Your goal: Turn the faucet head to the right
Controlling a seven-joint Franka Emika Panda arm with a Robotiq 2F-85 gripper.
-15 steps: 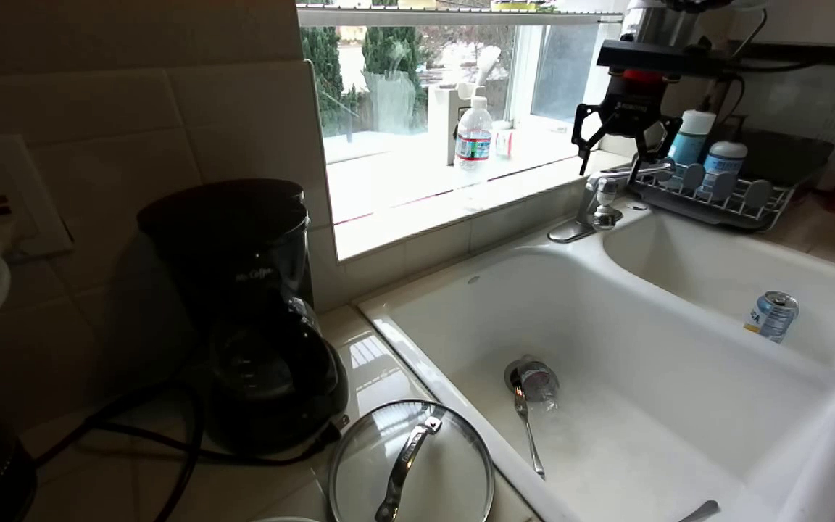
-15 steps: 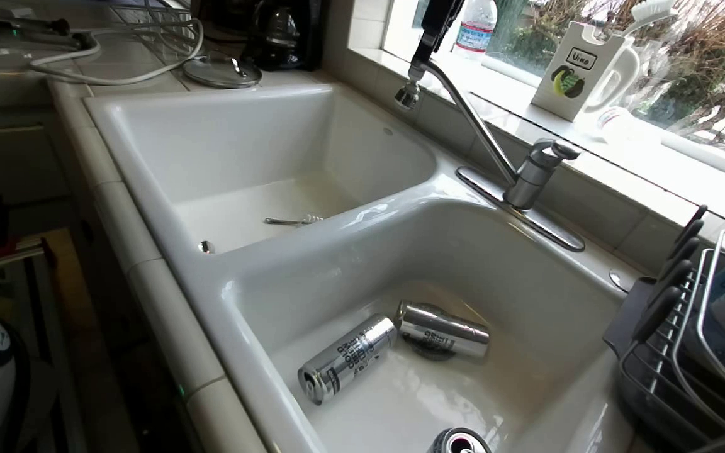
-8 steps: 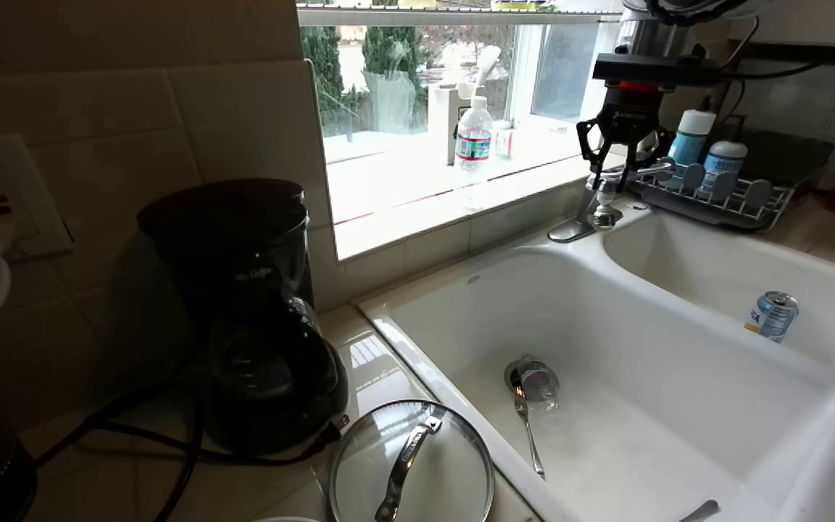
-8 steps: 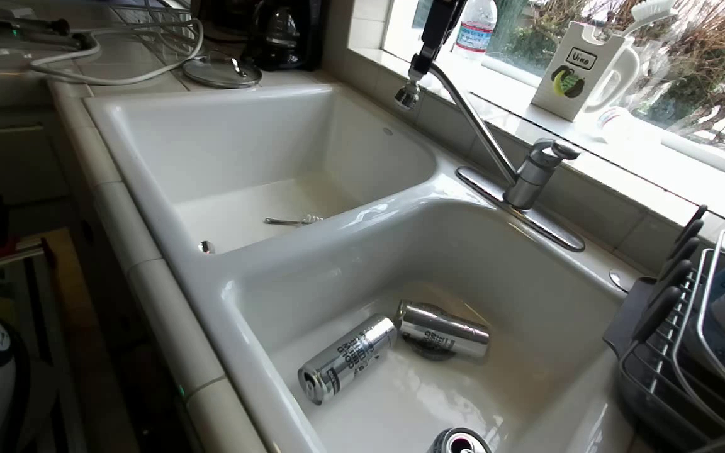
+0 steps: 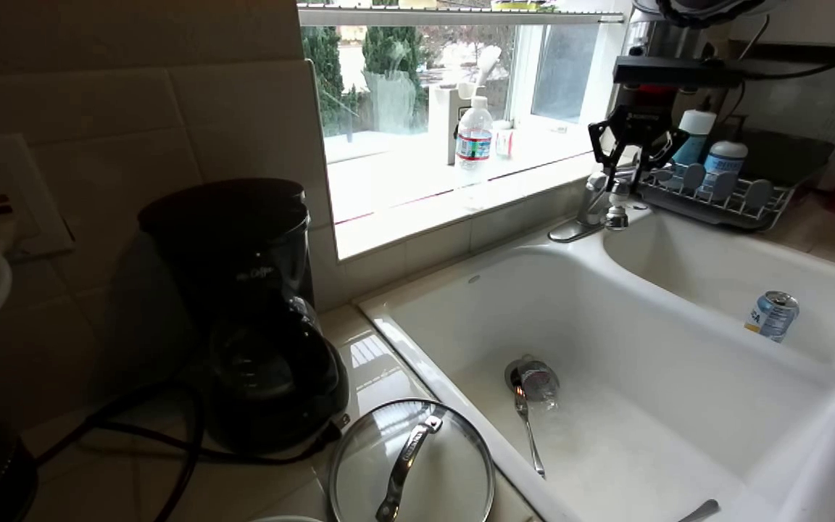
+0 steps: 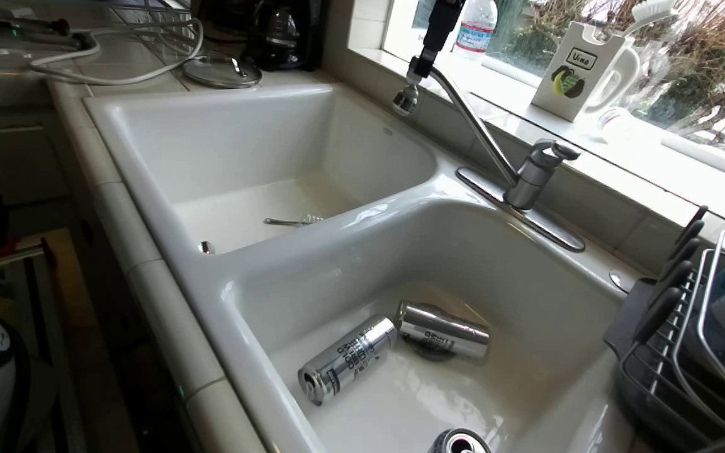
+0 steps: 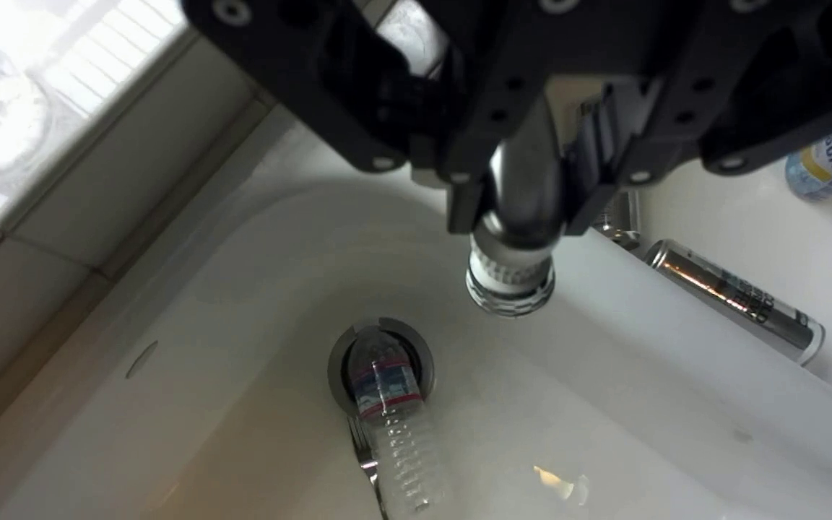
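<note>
The faucet head (image 6: 476, 123) is a slim chrome spout that rises from its body (image 6: 532, 176) on the ledge between the two sink basins. Its knurled tip (image 7: 510, 285) points down over the basin holding the drain. In the wrist view my gripper (image 7: 521, 217) is shut on the spout, with a black finger on either side just above that tip. Both exterior views show the gripper (image 5: 622, 185) at the spout's outer end, where the fingers cover part of the chrome. The short lever handle (image 6: 561, 150) sits on top of the body, apart from the gripper.
A dish rack (image 5: 722, 192) with soap bottles stands beside the faucet. The window sill (image 6: 507, 94) runs close behind it, with a water bottle (image 5: 473, 141) and a white jug (image 6: 579, 69). Cans (image 6: 347, 358) lie in one basin; a bottle (image 7: 387, 390) and fork (image 7: 367, 462) lie in the other.
My gripper has come down onto the spout and its fingers have closed from wide apart. The spout's tip has since shifted slightly, rightward in an exterior view, together with the gripper.
</note>
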